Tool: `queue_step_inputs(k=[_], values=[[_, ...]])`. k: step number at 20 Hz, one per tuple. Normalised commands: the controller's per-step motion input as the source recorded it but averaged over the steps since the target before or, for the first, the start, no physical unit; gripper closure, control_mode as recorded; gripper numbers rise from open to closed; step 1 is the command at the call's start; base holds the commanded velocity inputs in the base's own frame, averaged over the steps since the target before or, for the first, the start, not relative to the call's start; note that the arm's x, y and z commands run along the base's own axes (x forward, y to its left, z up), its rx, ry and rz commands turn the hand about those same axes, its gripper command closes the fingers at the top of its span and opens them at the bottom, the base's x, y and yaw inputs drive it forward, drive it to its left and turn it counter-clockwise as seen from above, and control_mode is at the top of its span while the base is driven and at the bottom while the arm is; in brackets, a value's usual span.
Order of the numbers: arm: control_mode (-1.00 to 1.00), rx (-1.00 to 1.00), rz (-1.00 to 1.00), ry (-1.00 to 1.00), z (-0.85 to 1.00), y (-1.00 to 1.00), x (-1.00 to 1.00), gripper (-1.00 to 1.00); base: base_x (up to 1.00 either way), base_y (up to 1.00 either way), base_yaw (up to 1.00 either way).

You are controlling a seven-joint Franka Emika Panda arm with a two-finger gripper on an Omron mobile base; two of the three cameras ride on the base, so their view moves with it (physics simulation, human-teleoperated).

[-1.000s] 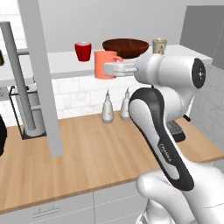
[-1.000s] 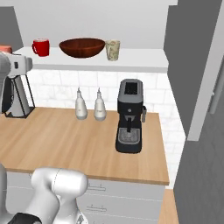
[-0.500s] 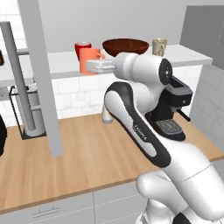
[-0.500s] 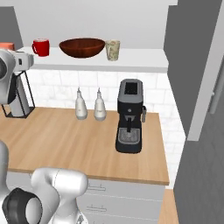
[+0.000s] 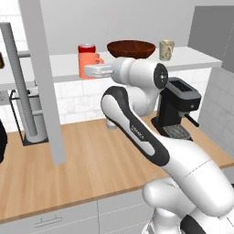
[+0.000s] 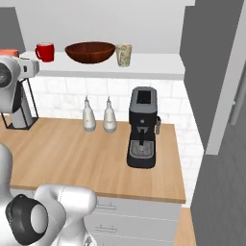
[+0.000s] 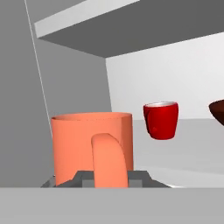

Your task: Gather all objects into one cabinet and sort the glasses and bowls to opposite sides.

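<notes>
Jaws clamped on the coral mug's (image 7: 91, 146) handle, carrying it upright toward the red cup (image 7: 161, 120) at two o'clock.

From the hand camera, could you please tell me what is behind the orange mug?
Behind the orange mug stands the red cup, off to one side; the bowl's edge shows further along. Anything directly behind the mug is covered.

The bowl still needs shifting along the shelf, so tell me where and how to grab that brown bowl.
Grip the rim of the dark brown bowl, probably from above, one finger inside and one outside. It is wide and shallow, too broad to span across, and sits upright and open on the shelf. Its front edge is the safer spot: the red cup and beige mug stand on either side.
</notes>
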Motion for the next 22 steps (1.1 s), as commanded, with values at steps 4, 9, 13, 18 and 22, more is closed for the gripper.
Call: queue_step_inputs(k=[4,9,13,18,22], values=[[-1.00,-0.04,0.00,0.03,-0.05,0.08,0.31,1.00,0.00,0.00,0.00],[-1.00,-0.03,0.00,-0.01,-0.02,0.16,0.19,1.00,0.00,0.00,0.00],[-1.00,-0.07,0.00,0.00,-0.16,0.24,0.09,1.00,0.00,0.00,0.00],[-1.00,-0.03,0.00,-0.01,-0.06,0.19,0.17,1.00,0.00,0.00,0.00],[-1.00,0.00,0.00,0.00,0.00,0.06,0.32,1.00,0.00,0.00,0.00]])
